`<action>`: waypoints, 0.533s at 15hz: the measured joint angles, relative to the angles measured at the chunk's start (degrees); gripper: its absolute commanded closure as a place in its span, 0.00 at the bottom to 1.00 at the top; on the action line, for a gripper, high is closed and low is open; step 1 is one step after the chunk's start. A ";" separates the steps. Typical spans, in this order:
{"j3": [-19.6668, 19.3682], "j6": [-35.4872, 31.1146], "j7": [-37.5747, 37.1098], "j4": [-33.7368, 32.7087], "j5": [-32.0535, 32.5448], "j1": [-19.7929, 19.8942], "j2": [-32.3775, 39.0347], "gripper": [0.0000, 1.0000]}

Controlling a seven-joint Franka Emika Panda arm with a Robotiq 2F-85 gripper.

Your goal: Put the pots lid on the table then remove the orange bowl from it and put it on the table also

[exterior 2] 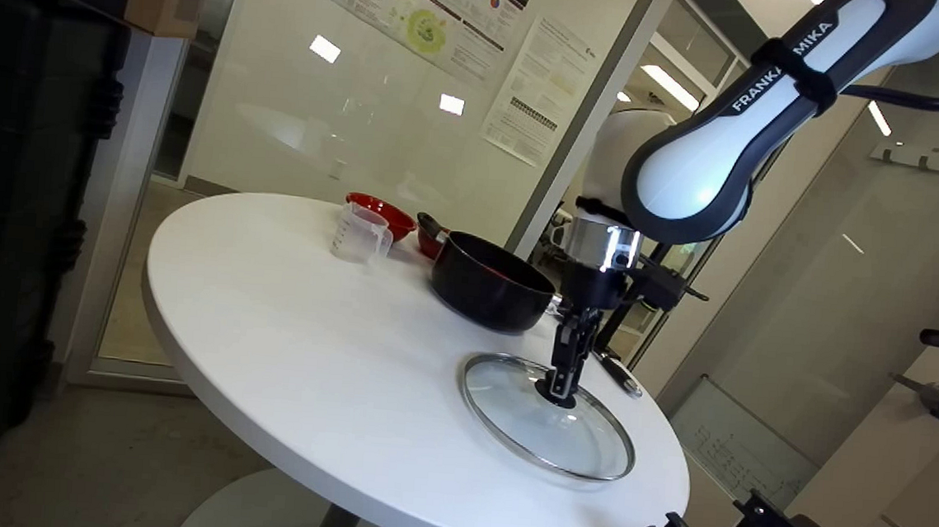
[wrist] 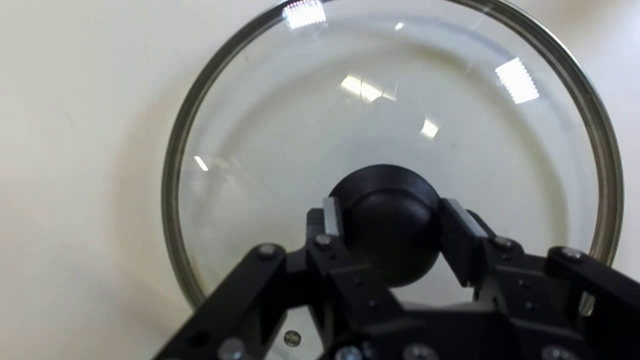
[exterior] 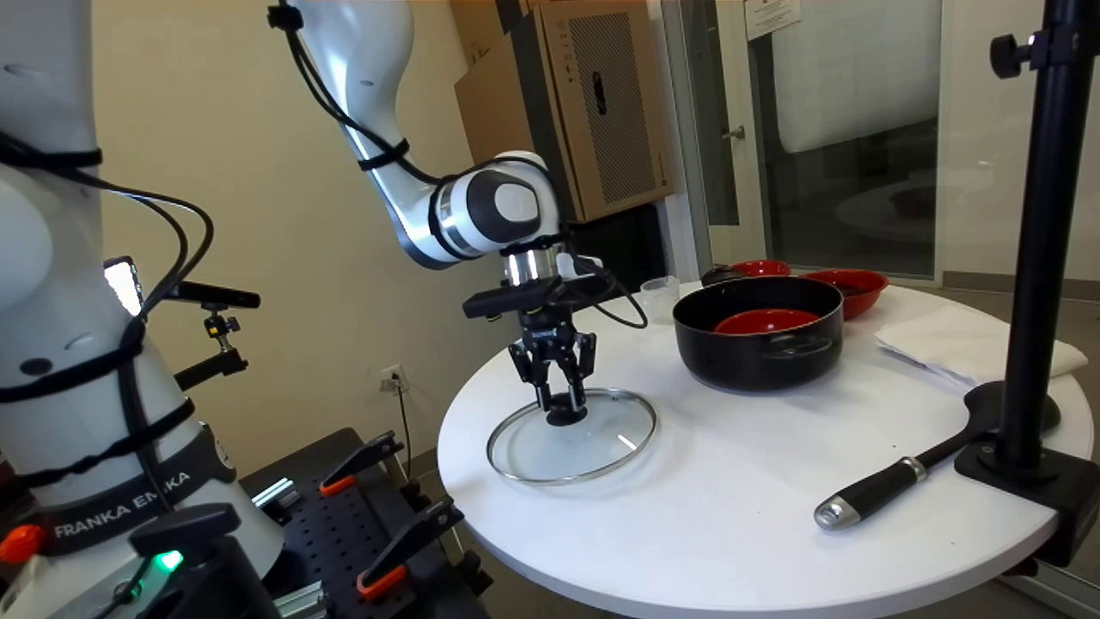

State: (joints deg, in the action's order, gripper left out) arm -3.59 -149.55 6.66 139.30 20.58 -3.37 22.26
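Round glass lid (exterior: pixel 571 449), hand (exterior: pixel 561 401) clasping knob (wrist: pixel 390 230)

Table (exterior: pixel 705 507), one; pot (exterior: pixel 748 365), one; lid (exterior: pixel 580 447), one; orange bowl (exterior: pixel 767 321), one; red bowls (exterior: pixel 864 298), two; measuring cup (exterior: pixel 660 303), one; kitchen utensil (exterior: pixel 885 493), one; pole stand (exterior: pixel 1041 232), one; clamps (exterior: pixel 408 543), two; robot arm (exterior: pixel 494 206), one; gripper (exterior: pixel 562 398), one.

Both exterior views stand back, looking down across the round white surface (exterior: pixel 687 524); black pot (exterior: pixel 739 359) and glass lid (exterior: pixel 574 447) shared. Wrist view: close above the glass lid, facing down.
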 measured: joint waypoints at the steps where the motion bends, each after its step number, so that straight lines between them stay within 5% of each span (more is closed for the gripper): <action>1: -0.04 0.00 0.00 -0.02 0.00 0.01 0.16 0.75; 8: -0.22 0.00 0.00 -0.80 -0.01 0.07 0.33 0.75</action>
State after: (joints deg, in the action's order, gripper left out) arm -3.81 -149.54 6.66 138.50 20.57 -3.30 22.59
